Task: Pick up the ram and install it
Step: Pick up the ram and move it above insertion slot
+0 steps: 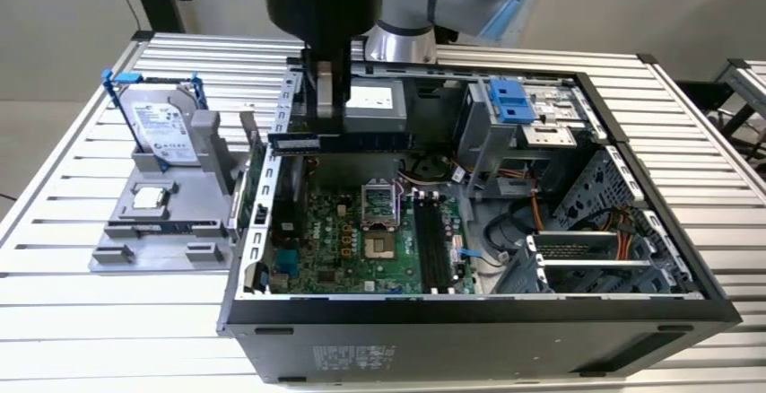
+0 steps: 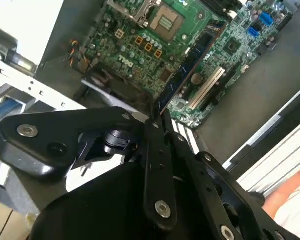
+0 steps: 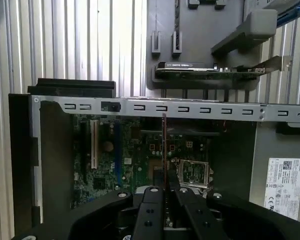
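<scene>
Black gripper (image 1: 323, 128): clenched on the ram (image 1: 371, 140). You have it pinched by its flat faces, off-centre, toward its left end in the exterior view.
Ram: a dark-blue stick held level and on edge, upper left of centre in the exterior view. It hangs over the upper-left part of the open computer case (image 1: 479, 308), clear of the board below.
Second wrist view: the ram (image 2: 190, 65) runs from the gripper (image 2: 159, 116) toward the upper right of the frame.
First wrist view: the ram (image 3: 164, 150) shows edge-on as a thin vertical line at centre frame, rising from the gripper (image 3: 165, 189).
Motherboard (image 1: 359, 231): green, lying flat on the case floor under the stick.
Memory slots (image 1: 437, 240): black, running up and down the exterior view. They sit lower than the ram and to its right, apart from it, and your stick lies crosswise to them.
Processor socket (image 1: 380, 205): silver frame, just left of the slots.
Grey tray (image 1: 132, 251): left of the case, on the slatted table (image 1: 72, 321).
Hard drive (image 1: 161, 124): silver with blue clips, propped tilted in the tray's upper part.
Square chip (image 1: 147, 197): small and silver, lying on the tray just below the drive.
</scene>
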You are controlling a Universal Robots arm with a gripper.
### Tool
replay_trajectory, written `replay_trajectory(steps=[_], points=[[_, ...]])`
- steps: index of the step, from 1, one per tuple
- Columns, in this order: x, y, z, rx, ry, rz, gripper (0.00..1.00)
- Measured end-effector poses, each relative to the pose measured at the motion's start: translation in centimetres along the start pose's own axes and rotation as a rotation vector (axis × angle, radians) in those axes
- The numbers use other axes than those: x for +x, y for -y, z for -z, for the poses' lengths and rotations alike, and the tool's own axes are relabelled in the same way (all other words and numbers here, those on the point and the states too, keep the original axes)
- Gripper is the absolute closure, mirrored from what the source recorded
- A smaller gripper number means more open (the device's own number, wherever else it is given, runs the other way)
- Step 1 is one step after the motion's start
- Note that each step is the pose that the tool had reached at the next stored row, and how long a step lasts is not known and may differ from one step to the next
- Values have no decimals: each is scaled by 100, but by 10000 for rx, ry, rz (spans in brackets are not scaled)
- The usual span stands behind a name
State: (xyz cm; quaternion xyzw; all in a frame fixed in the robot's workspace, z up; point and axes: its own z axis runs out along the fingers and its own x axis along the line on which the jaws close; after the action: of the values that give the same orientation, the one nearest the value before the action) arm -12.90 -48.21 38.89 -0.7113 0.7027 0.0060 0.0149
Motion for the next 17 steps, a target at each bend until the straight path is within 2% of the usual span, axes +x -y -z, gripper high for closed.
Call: replay_trajectory(steps=[10, 17], points=[[6, 455, -13, -182, 3, -6, 100], [7, 774, -22, -218, 2, -7, 100]])
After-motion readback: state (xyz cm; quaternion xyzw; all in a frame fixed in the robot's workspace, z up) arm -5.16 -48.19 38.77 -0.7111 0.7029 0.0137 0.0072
